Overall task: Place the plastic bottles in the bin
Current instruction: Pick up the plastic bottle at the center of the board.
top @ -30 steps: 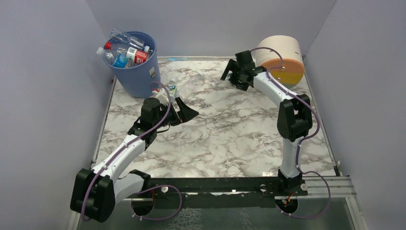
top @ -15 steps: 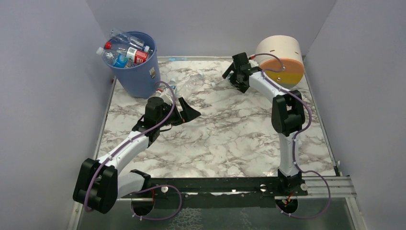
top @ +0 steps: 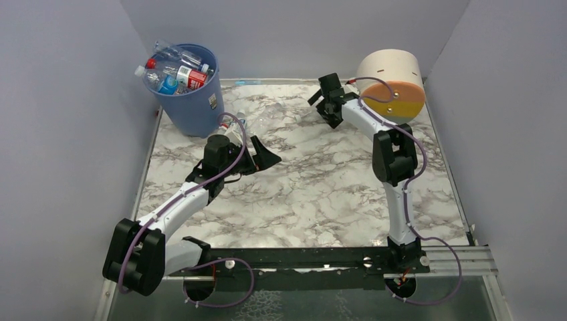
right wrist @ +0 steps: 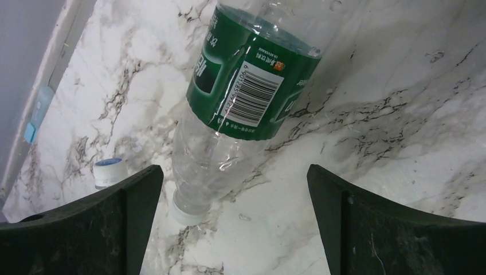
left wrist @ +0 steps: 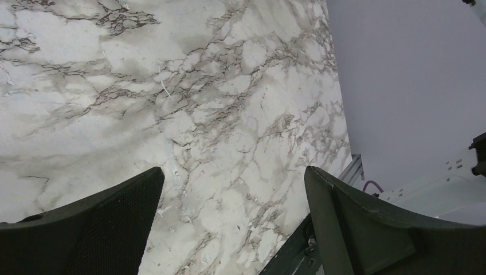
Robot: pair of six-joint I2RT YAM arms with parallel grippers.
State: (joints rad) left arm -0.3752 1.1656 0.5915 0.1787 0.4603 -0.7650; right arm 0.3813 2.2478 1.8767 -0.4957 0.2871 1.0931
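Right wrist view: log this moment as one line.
right gripper open, aimed at lying green-label bottle | left gripper open, empty | bin holds bottles

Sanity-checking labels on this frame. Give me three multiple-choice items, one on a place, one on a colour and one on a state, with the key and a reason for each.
1. Where does the bin stand in the top view?
A. Far right corner
B. Far left corner
C. Between the arm bases

2. What colour is the label on the bottle lying below the right wrist camera?
A. Green
B. Red
C. Blue

3. What state is the left gripper in?
A. Shut on a bottle
B. Shut, empty
C. Open, holding nothing

Key:
1 B: the blue bin sits at the far left, and the drum takes the far right.
2 A: a green band with a barcode wraps the clear bottle.
3 C: the left wrist view shows only bare marble in the gripper's wide gap.
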